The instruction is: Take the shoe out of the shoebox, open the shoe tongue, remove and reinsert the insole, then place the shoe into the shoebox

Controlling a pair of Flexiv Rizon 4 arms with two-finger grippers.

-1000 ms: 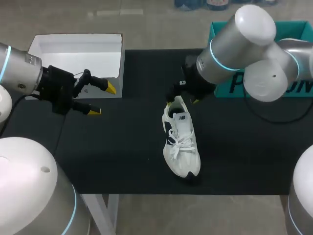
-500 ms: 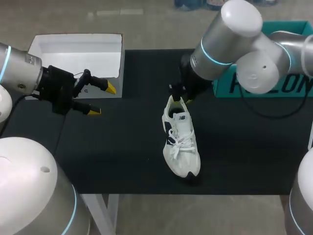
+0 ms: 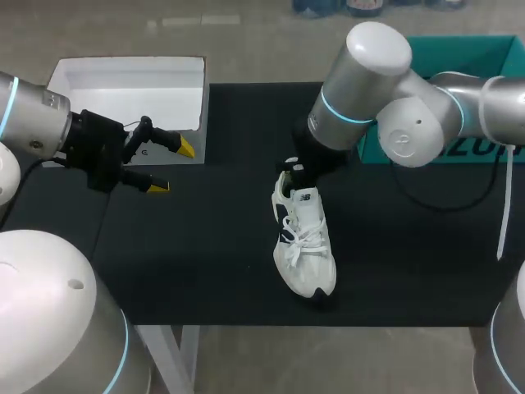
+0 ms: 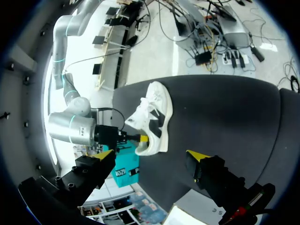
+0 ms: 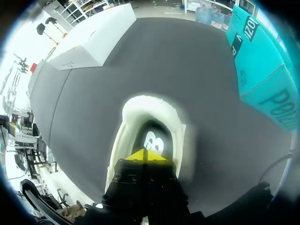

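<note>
At the far left of the black worktop (image 3: 213,246) the open white shoebox (image 3: 123,90) sat where it had been a second before. Just beside its front corner, the left end effector (image 3: 172,168) hung unmoved, its two yellow-tipped fingers spread wide with nothing between them. Near the middle of the worktop the white shoe (image 3: 303,238) lay outside both boxes, toe toward the front edge and heel toward the back, in the same spot as in the earlier frames. The change was on the right. The right arm had swung its elbow leftward and brought the right end effector (image 3: 294,168) down onto the shoe's heel. A second earlier its yellow tips had stood apart on either side of the heel collar, but in the head view they were now hidden behind the wrist. In the right wrist view the fingertips (image 5: 140,156) were pressed together just over the shoe's opening, above the dark heel of the insole (image 5: 152,138), and whether they pinched anything could not be told. Further right, more of the teal box (image 3: 459,98) showed behind the arm than before.
</note>
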